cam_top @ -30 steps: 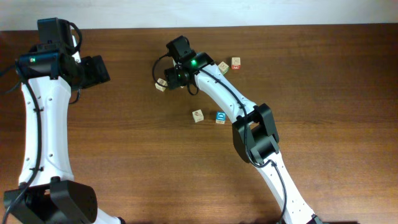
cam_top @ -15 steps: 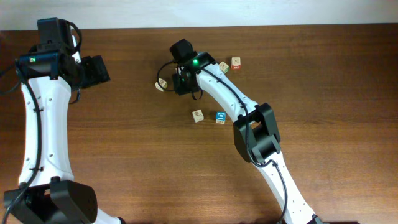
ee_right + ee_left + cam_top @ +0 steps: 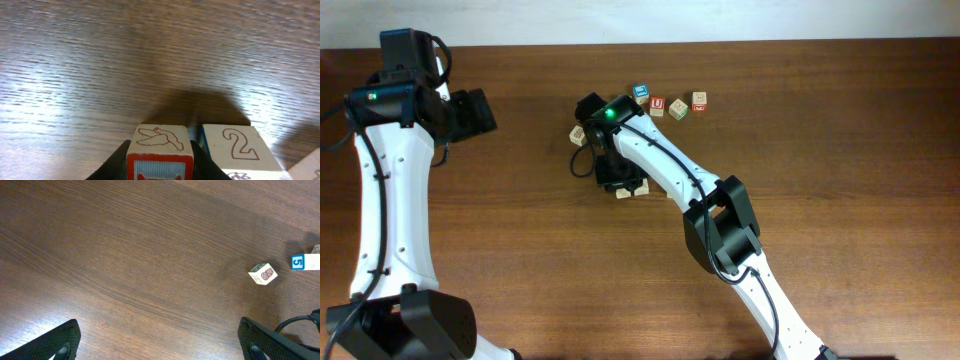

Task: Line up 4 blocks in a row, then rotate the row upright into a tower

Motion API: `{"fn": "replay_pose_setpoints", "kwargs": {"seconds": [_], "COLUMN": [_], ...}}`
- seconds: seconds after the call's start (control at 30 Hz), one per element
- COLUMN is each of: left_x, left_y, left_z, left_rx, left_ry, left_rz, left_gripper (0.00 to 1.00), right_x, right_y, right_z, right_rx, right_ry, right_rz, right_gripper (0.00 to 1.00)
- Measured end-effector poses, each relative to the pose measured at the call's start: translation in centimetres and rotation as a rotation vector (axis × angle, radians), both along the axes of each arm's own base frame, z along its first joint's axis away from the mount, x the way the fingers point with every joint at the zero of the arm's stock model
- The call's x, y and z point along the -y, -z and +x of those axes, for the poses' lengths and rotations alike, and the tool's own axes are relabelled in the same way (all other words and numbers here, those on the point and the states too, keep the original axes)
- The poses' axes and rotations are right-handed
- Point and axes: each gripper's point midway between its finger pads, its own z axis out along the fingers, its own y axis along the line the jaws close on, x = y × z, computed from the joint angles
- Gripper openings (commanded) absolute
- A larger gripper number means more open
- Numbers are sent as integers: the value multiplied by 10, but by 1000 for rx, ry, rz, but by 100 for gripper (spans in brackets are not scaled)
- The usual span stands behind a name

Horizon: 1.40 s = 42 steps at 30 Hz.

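Observation:
My right gripper [image 3: 160, 162] is shut on a wooden block [image 3: 160, 142] that has a bird drawing on one face and a red-bordered face towards the camera. The dark fingers [image 3: 118, 161] press on both of its sides. A second block [image 3: 240, 147] marked "2", with a blue side, stands close against its right. Overhead, the right gripper [image 3: 618, 180] covers this pair, and only pale edges of both blocks show. Another pale block [image 3: 578, 134] lies to the left. My left gripper [image 3: 160, 342] is open over bare wood at the far left.
A row of cubes lies at the back: a blue one [image 3: 641, 91], the red "U" cube [image 3: 658, 104], a pale one [image 3: 678, 108] and a red-bordered one [image 3: 700, 100]. The left wrist view shows the pale pineapple cube [image 3: 263, 273] and the blue "5" cube [image 3: 298, 261].
My right gripper left the pale block at the left and moved towards the front to the middle pair. It closed on the bird block further back and carried it there. The blue back-row cube came into view.

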Motion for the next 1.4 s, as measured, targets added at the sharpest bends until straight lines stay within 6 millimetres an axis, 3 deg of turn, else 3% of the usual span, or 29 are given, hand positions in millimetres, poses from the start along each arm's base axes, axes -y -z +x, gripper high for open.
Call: {"fn": "replay_pose_setpoints", "kwargs": {"seconds": [0.13,0.23,0.47,0.63,0.7,1.4], "left_x": [0,0,0,0,0,0], "left_y": [0,0,1,1,1,1], "left_z": [0,0,-1,-1,-1,-1], "left_rx": [0,0,-5,-7,-7,-7], "left_ry": [0,0,0,0,0,0], "left_rz": [0,0,-1,-1,-1,-1], "left_gripper": [99,99,99,99,99,99], "right_x": [8,12,12,-10,-15,-29], "right_y": [0,0,-3,-62,-71,-76], "right_z": [3,5,2,28,34,51], "right_rx": [21,32,22,159,191,265], "right_ry": [1,4,5,-9,-8,-7], "right_rz": [-46,-67,-63,57,81,138], "right_gripper": [32,47,54,58,58,58]}}
